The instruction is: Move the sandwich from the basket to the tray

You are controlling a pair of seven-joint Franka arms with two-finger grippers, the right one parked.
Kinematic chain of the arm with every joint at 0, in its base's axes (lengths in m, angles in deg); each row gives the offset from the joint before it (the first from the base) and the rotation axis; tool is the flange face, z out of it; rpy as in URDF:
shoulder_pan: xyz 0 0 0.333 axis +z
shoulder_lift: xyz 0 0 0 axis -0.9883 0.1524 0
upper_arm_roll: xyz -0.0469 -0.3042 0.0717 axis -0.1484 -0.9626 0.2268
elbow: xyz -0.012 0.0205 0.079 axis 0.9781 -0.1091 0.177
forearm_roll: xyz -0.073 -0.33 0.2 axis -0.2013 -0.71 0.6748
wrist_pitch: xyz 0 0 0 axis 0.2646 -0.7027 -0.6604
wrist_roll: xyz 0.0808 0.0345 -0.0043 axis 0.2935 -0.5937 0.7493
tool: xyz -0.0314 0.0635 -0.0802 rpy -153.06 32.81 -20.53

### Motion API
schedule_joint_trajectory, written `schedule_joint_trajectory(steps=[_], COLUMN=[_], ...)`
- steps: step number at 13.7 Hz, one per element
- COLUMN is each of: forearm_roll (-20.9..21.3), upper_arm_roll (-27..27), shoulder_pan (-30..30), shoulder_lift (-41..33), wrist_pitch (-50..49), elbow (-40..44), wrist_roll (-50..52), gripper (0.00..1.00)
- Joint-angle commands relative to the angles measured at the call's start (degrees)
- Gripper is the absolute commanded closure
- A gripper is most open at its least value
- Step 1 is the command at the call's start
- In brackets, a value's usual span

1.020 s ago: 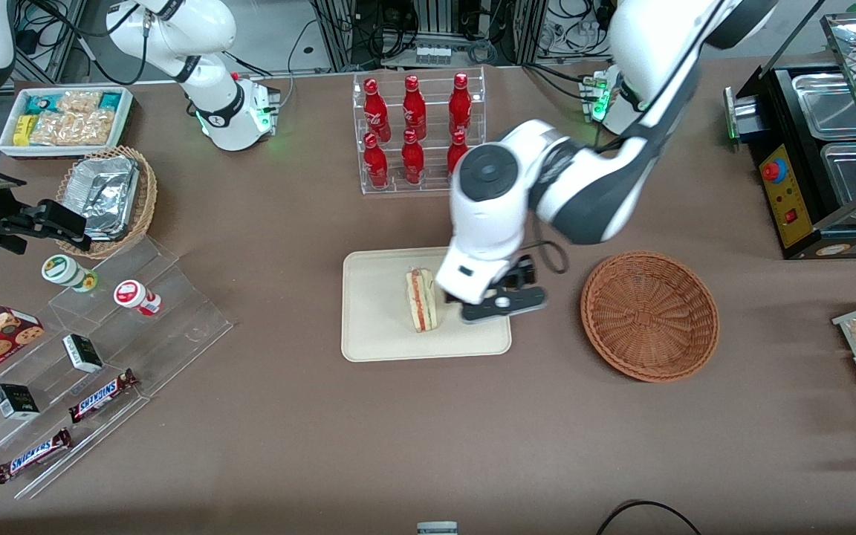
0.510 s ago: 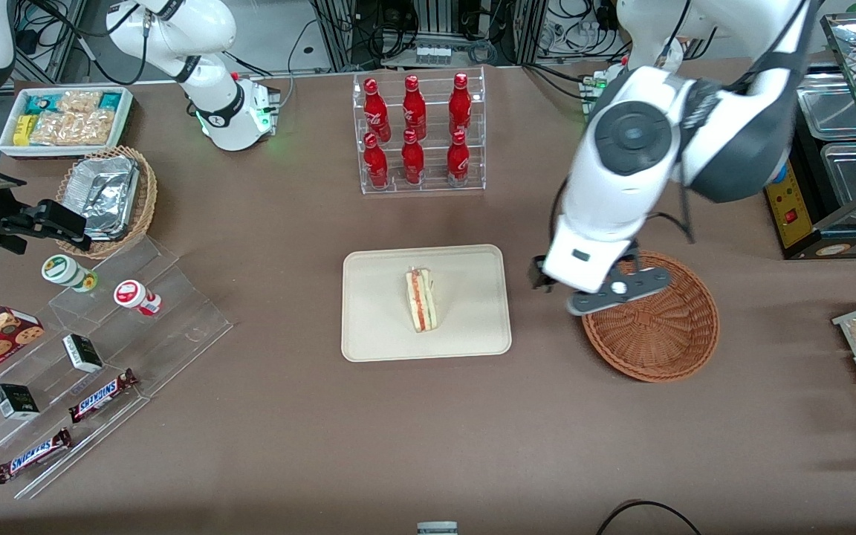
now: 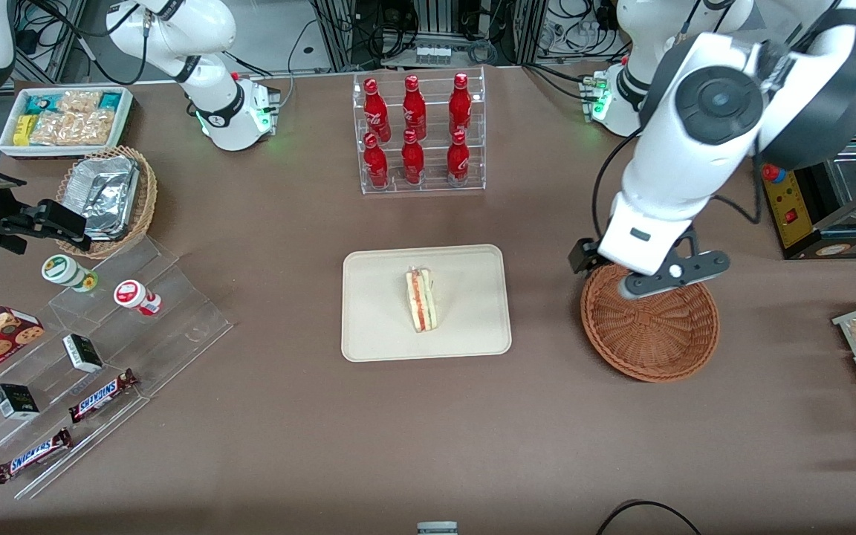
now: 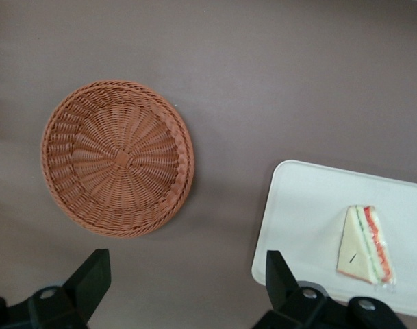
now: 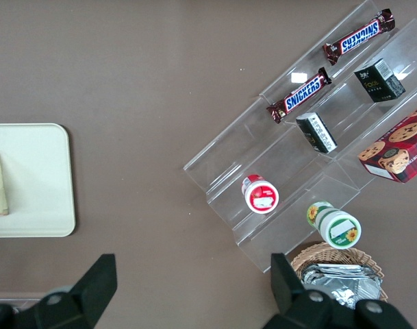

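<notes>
The sandwich (image 3: 421,300), a pale bread wedge with red and green filling, lies on the cream tray (image 3: 376,327) in the middle of the table. It also shows on the tray (image 4: 304,212) in the left wrist view (image 4: 364,245). The round reddish-brown wicker basket (image 3: 651,334) holds nothing and sits beside the tray toward the working arm's end; it shows too in the left wrist view (image 4: 118,158). My left gripper (image 3: 647,276) hangs high over the basket's rim, on the side farther from the front camera. Its fingers (image 4: 92,277) are spread wide with nothing between them.
A clear rack of red bottles (image 3: 417,134) stands farther from the front camera than the tray. A black food warmer (image 3: 822,171) stands at the working arm's end. A clear stepped stand with snacks (image 3: 93,357) and a tan basket of foil containers (image 3: 105,197) lie toward the parked arm's end.
My left gripper has lifted away from the sandwich on the tray and swung toward the working arm's end, ending above the basket. The sandwich stays on the tray.
</notes>
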Motion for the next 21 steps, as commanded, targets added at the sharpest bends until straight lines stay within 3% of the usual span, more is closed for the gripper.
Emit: schedule_joint_trajectory(steps=[1, 7, 10, 21], forearm_roll=[-3.3, -6.0, -6.8, -6.8], upper_arm_roll=[2.0, 14.6, 22.4, 23.3], shoulder_pan=[2.5, 1.7, -1.8, 2.2], shoulder_lift=[-5.8, -10.2, -11.6, -19.4], wrist_pitch=[-1.7, -8.0, -8.8, -9.7], elbow=[-3.6, -3.7, -3.6, -9.6], wrist_roll=[-5.7, -25.0, -29.6, -34.6], gripper=[0.0, 0.0, 0.0, 0.0])
